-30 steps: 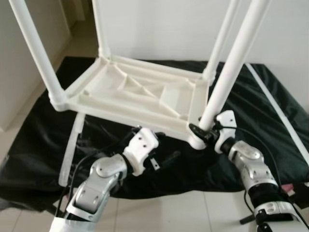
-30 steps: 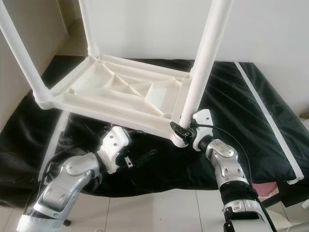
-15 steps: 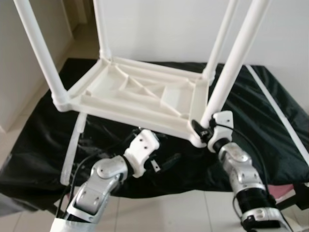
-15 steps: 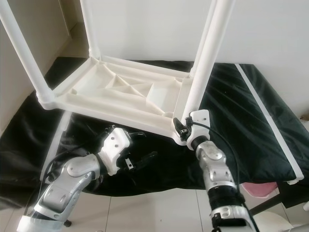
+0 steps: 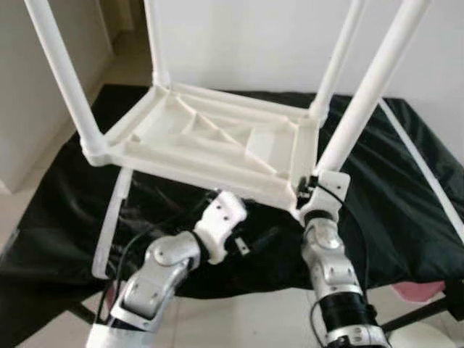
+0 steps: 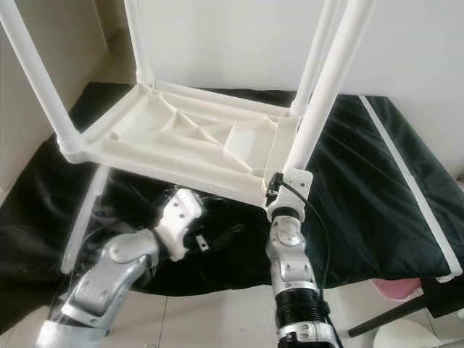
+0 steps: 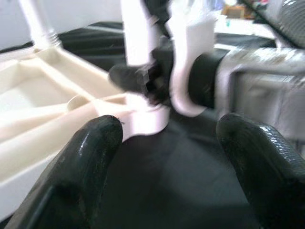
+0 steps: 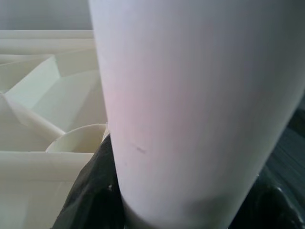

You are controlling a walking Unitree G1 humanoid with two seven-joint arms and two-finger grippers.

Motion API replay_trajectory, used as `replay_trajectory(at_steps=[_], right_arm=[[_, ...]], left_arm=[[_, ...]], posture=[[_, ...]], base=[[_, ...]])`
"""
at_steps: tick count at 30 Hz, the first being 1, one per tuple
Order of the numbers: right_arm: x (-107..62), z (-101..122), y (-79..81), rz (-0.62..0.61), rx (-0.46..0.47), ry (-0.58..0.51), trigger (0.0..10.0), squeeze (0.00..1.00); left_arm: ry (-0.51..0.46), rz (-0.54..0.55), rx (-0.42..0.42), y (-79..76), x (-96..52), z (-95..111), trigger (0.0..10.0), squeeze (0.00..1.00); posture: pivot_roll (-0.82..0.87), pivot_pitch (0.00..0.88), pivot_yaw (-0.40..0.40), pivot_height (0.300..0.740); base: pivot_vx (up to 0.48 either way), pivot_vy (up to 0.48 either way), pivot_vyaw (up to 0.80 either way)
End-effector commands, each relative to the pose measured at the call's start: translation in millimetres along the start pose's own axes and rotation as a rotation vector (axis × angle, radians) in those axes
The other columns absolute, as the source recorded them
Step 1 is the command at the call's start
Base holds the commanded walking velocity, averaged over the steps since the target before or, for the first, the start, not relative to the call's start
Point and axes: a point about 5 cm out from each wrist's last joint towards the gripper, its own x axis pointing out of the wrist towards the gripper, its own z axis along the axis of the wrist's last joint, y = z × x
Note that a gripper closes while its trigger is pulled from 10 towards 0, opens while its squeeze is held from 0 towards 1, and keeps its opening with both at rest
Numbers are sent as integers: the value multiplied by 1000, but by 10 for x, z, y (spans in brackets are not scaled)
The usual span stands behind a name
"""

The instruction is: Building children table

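Observation:
A white plastic children's table [image 5: 210, 141] lies upside down on a black cloth [image 5: 391, 210], its legs pointing up. My right gripper [image 5: 308, 192] is shut on the near right leg [image 5: 362, 109] at its base, where it meets the table's corner. In the right wrist view that leg [image 8: 190, 105] stands between the black fingers [image 8: 90, 191]. My left gripper [image 5: 254, 243] is open and low over the cloth, just below the table's near edge. Its fingers [image 7: 90, 157] point at the right gripper's wrist [image 7: 190, 71].
A loose white rod [image 5: 112, 217] lies on the cloth at the left, under the table's near left corner. A long white strip [image 5: 420, 167] runs along the cloth's right side. A white wall stands behind. Tiled floor [image 5: 239, 319] and a pink object [image 5: 424, 290] lie in front.
My right forearm has swung to the left and now stands nearly upright under the leg's base, the gripper still on the leg. The left gripper has hardly moved.

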Motion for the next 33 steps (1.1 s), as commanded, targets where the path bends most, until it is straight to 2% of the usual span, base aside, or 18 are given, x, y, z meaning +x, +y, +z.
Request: replay_trajectory(at_steps=[1, 11, 12, 13, 14, 15, 19, 20, 22, 24, 25, 26, 27, 29, 32, 33], right_arm=[[-18, -233, -210, -99, -2, 112, 10000, 0], [11, -115, -276, -135, -44, 47, 10000, 0], [26, -80, -273, -118, -39, 27, 10000, 471], [26, -80, -273, -118, -39, 27, 10000, 471], [37, -48, -265, -92, -22, 7, 10000, 1000], [37, -48, -265, -92, -22, 7, 10000, 1000], [104, 130, -309, 38, 3, -86, 10000, 1000], [104, 130, -309, 38, 3, -86, 10000, 1000], [115, 165, -348, 130, -12, -105, 10000, 1000], [114, 172, -358, 148, -18, -110, 10000, 1000], [128, 156, -404, 225, -37, -91, 10000, 714], [128, 156, -404, 225, -37, -91, 10000, 714], [141, 147, -437, 286, -53, -83, 10000, 0], [179, 137, -496, 359, -92, -74, 10000, 0], [196, 135, -513, 391, -109, -69, 10000, 0], [214, 138, -511, 463, -127, -58, 10000, 0]], left_arm=[[9, 43, -1, 7, 7, -6, 10000, 0], [38, 107, 8, 108, -92, -71, 10000, 0], [41, 108, 10, 103, -86, -79, 10000, 0], [41, 108, 10, 103, -86, -79, 10000, 0], [46, 108, 15, 95, -84, -84, 10000, 0], [46, 108, 15, 95, -84, -84, 10000, 0], [38, 110, -1, 54, -61, -92, 10000, 0], [38, 110, -1, 54, -61, -92, 10000, 0], [38, 107, 2, 67, -55, -84, 10000, 0], [39, 108, 3, 74, -56, -84, 10000, 0], [35, 114, -5, 102, -75, -81, 10000, 0], [35, 114, -5, 102, -75, -81, 10000, 0], [50, 106, 17, 107, -72, -89, 10000, 0], [52, 94, 27, 110, -71, -83, 10000, 0], [49, 92, 18, 109, -73, -86, 10000, 0], [56, 77, 24, 99, -64, -92, 10000, 0]], posture=[[51, 52, -44, 740], [47, 62, -63, 740], [54, 68, -75, 740], [54, 68, -75, 740], [51, 59, -78, 740], [51, 59, -78, 740], [43, 60, -83, 740], [43, 60, -83, 740], [45, 63, -83, 740], [45, 63, -83, 740], [39, 66, -79, 740], [39, 66, -79, 740], [42, 62, -74, 740], [34, 64, -76, 740], [29, 60, -55, 740], [31, 60, -59, 740]], base=[[0, 0, 0], [0, 0, 0], [0, 0, 0], [0, 0, 0], [0, 0, 0], [0, 0, 0], [0, 0, 0], [0, 0, 0], [0, 0, 0], [0, 0, 0], [0, 0, 0], [0, 0, 0], [0, 0, 0], [0, 0, 0], [0, 0, 0], [0, 0, 0]])
